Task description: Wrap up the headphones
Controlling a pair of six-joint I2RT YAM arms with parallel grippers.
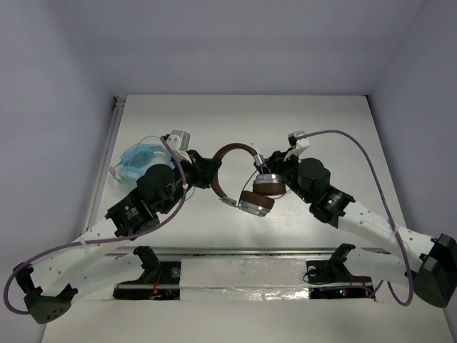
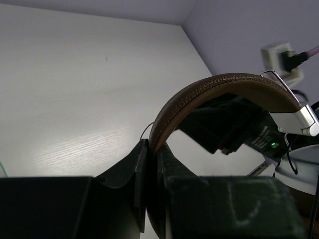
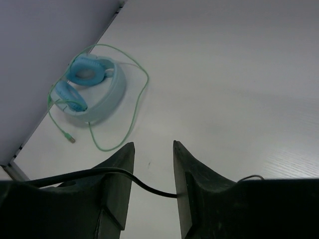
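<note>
The headphones (image 1: 255,196) are held up over the middle of the table, their dark brown headband (image 1: 230,149) arching above the stacked silver and brown ear cups. My left gripper (image 1: 208,171) is shut on the headband's left end; in the left wrist view the band (image 2: 219,87) rises out of the pinched jaws of that gripper (image 2: 153,145). My right gripper (image 1: 267,166) is just right of the headband, above the cups. In the right wrist view this gripper (image 3: 153,145) stands open, and the thin dark cable (image 3: 149,188) crosses loosely between its fingers.
Light-blue headphones (image 1: 138,161) with a thin green cable (image 3: 130,119) lie on the table at the far left near the wall, partly behind my left arm. A metal rail (image 1: 243,251) runs along the near table edge.
</note>
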